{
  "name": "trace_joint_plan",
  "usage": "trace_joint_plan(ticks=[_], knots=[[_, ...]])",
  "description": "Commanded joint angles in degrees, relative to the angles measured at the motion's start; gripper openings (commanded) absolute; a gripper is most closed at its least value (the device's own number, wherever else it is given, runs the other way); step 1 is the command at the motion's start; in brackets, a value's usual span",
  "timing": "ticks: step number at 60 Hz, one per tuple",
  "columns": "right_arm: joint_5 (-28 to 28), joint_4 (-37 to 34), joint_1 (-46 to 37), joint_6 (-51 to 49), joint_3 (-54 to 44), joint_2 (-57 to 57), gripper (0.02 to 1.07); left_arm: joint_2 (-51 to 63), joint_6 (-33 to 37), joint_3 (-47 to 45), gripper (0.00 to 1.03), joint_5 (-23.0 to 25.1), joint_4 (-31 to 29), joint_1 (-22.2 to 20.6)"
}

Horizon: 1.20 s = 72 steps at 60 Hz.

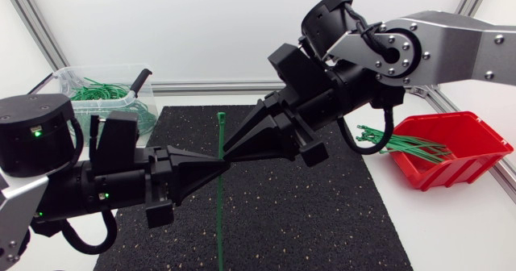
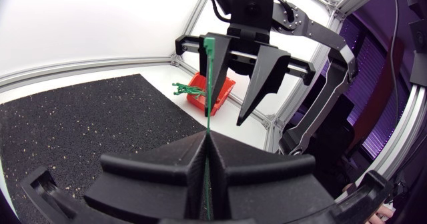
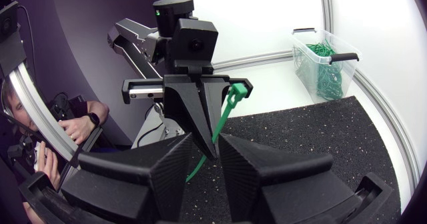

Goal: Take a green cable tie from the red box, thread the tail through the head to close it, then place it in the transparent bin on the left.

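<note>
Two tools meet over mid desk (image 1: 451, 243). L tool (image 1: 219, 166) is clamped on the green cable tie (image 1: 219, 223), held in the air. R tool (image 3: 217, 149) is apart, right by the tie. Tie's long way runs across both tools.

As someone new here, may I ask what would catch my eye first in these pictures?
Over the middle of the black mat, two black grippers meet tip to tip: the left gripper is shut on a long green cable tie, and the right gripper faces it with fingers open. A red box of more ties sits at the right, a transparent bin at the far left.
</note>
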Motion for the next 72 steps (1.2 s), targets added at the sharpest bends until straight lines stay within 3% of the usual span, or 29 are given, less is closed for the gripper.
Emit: trace_joint_plan(ticks=[1, 35, 55, 68, 72], knots=[[-0.5, 0.8, 0.3, -0.7, 0.0, 0.9, 0.37, -0.5, -1.1, -1.4, 0.04, 0.6, 0.8, -0.4], [-0.3, 1.5, 0.5, -0.9, -0.6, 1.7, 0.36, 0.1, -1.4, -0.8, 0.04, 0.6, 0.8, -1.5], [-0.4, 1.7, 0.6, -1.0, -1.2, 1.6, 0.08, 0.3, -1.8, -0.8, 0.04, 0.5, 0.8, -1.7], [1.3, 1.7, 1.2, -0.8, -1.8, 0.8, 0.08, 0.7, -1.9, -0.5, 0.05, 0.2, 0.8, -1.2], [3.2, 1.7, 1.3, -0.5, -1.8, 0.4, 0.08, 0.7, -1.9, -0.4, 0.10, 0.2, 0.6, -0.8]])
